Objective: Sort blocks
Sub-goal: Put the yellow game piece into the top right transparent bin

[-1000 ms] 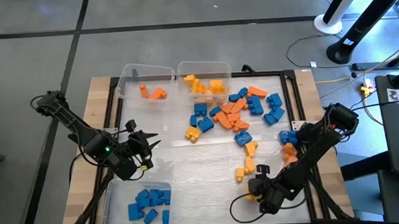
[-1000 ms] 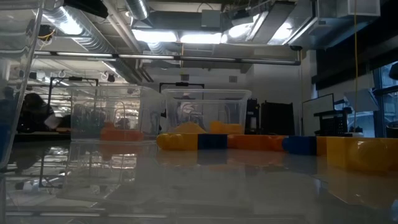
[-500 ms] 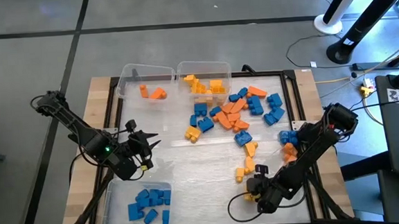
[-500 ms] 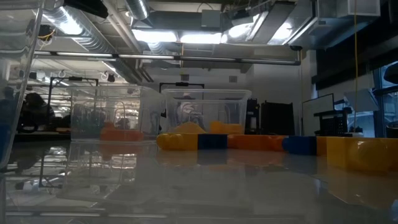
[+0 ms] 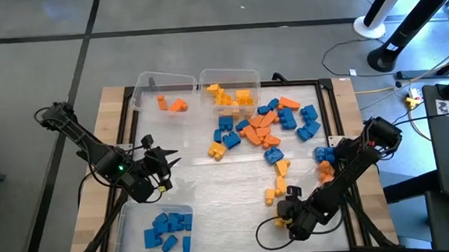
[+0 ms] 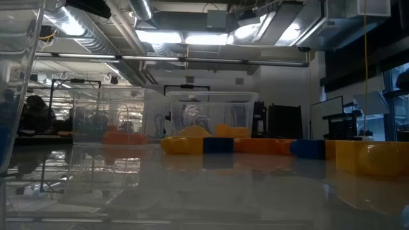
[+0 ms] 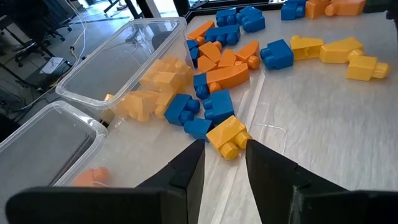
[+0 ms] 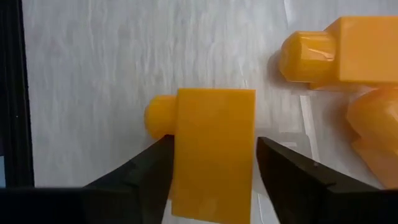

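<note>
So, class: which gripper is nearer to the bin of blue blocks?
Left. The left gripper hovers high up beyond the bin of blue blocks at the table's near-left corner; the right gripper is across the table, straddling a yellow block.

Right arm folded low at near right edge of tabletop (image 5: pixel 212 181), right hand (image 8: pixel 211 180) down at the surface, fingers (image 8: pixel 140 180) parted, flanking a yellow block (image 8: pixel 214 149). Left arm waits over left side, left hand (image 7: pixel 224 158) part-open and empty

3 clear bins (image 5: pixel 150 81), 2 arms, loose blocks (image 5: pixel 265 128) in blue/orange/yellow — too many and overlapping for an exact count.
</note>
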### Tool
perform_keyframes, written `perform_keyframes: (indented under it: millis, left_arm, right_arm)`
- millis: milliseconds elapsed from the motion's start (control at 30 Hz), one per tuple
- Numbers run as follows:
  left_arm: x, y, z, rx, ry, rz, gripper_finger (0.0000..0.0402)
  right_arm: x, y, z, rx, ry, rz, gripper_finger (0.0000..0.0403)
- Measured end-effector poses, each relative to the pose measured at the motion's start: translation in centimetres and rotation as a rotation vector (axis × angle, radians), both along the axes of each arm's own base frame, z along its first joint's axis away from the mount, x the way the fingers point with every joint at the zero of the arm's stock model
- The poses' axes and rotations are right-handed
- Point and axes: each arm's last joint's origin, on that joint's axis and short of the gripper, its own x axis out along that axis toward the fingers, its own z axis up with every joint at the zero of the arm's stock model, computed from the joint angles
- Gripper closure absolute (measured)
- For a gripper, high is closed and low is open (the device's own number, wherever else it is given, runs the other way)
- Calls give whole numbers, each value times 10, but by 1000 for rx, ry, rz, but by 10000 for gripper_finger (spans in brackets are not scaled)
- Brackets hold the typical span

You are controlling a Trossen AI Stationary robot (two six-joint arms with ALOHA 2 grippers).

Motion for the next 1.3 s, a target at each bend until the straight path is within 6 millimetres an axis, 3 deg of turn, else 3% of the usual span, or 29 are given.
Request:
perform_keyframes:
  millis: [267,400,667,867,1067,1300]
  left_arm:
    - [0,0,0,0,0,0,295]
    - [0,0,0,0,0,0,295]
    - [0,0,0,1,0,0,295]
    - [0,0,0,1,0,0,295]
    - [0,0,0,3,1,-1,295]
    - [0,0,0,3,2,-1,295]
  right_arm:
    - [2,-2,0,-10,-10,-9,127]
    - [3,-2,0,-4,-9,-11,147]
    - [3,-2,1,-7,-16,-9,239]
    - [5,0,1,13,-36,-9,238]
    - [8,2,3,43,-64,-9,206]
    - [10,5,4,66,-86,-10,228]
